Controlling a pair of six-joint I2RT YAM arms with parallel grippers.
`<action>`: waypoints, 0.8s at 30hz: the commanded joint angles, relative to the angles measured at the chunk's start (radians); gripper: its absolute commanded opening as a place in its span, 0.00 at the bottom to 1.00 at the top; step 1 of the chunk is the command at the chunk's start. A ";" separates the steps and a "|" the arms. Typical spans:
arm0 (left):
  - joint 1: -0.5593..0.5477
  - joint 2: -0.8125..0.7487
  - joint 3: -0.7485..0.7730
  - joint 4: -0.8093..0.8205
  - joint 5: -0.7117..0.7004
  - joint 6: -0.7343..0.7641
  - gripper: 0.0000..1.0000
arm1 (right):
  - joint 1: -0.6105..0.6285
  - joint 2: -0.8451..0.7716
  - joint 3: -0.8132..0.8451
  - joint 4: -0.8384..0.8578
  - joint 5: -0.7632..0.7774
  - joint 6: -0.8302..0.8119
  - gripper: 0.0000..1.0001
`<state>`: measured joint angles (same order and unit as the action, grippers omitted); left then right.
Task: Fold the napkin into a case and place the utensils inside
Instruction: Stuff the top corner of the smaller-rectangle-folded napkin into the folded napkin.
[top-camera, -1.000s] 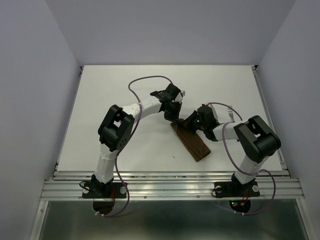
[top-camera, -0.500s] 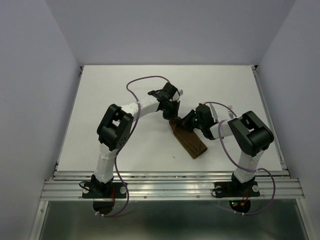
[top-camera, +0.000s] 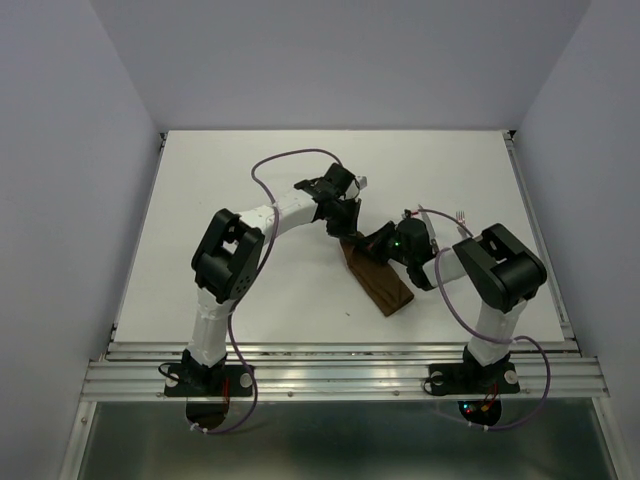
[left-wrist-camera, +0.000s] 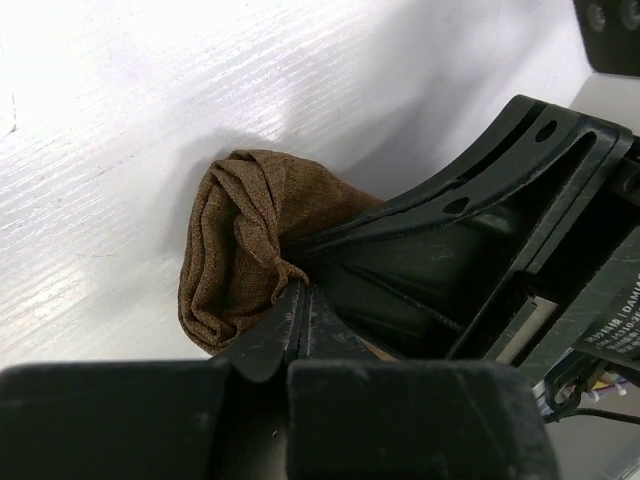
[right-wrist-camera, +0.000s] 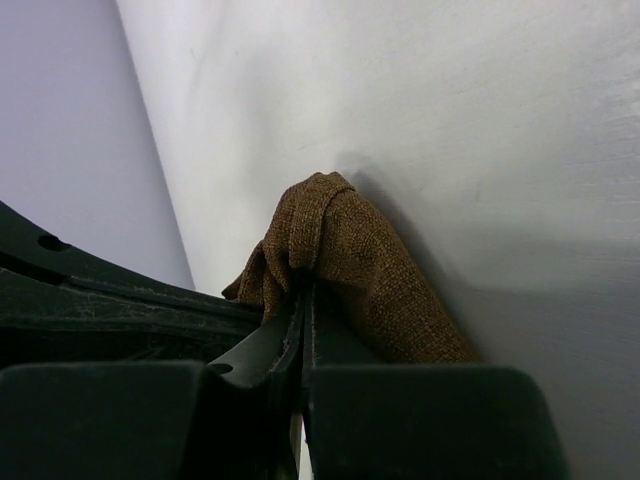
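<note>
1. Pinching the far end of the napkin (left-wrist-camera: 235, 240), the left gripper (left-wrist-camera: 300, 298) is clamped on a bunched wad of brown cloth, with the fabric caught between its closed tips.
2. From above, the napkin lies near the middle of the table (top-camera: 230, 170) as a narrow folded strip. It runs from the two grippers at its far-left end toward the near right.
3. Just right of the left one, the right gripper (right-wrist-camera: 303, 300) is likewise clenched on that same end, with cloth humped over its tips.
4. The step in hand looks like carrying or tightening the fold. It should go best with both arms travelling together at one height, so the edge runs straight and the lower layers do not drag open. Release should wait until the cloth lies flat.
5. Farther right, what looks like a fork (top-camera: 460, 215) lies on the table beyond the right arm. The knife can only partly be made out.
</note>
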<state>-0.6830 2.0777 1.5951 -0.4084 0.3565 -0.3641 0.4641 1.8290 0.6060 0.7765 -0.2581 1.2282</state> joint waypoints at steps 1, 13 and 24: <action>-0.006 -0.074 -0.017 0.005 0.033 0.007 0.00 | 0.005 0.023 -0.017 0.340 -0.009 0.086 0.01; -0.003 -0.062 -0.041 -0.003 0.019 0.020 0.00 | 0.025 0.076 0.214 -0.203 0.098 -0.044 0.01; -0.003 -0.062 -0.037 -0.021 -0.053 0.030 0.25 | 0.034 0.049 0.270 -0.493 0.195 -0.128 0.01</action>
<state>-0.6525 2.0628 1.5635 -0.3710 0.2768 -0.3386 0.4984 1.8984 0.8757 0.3931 -0.1478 1.1473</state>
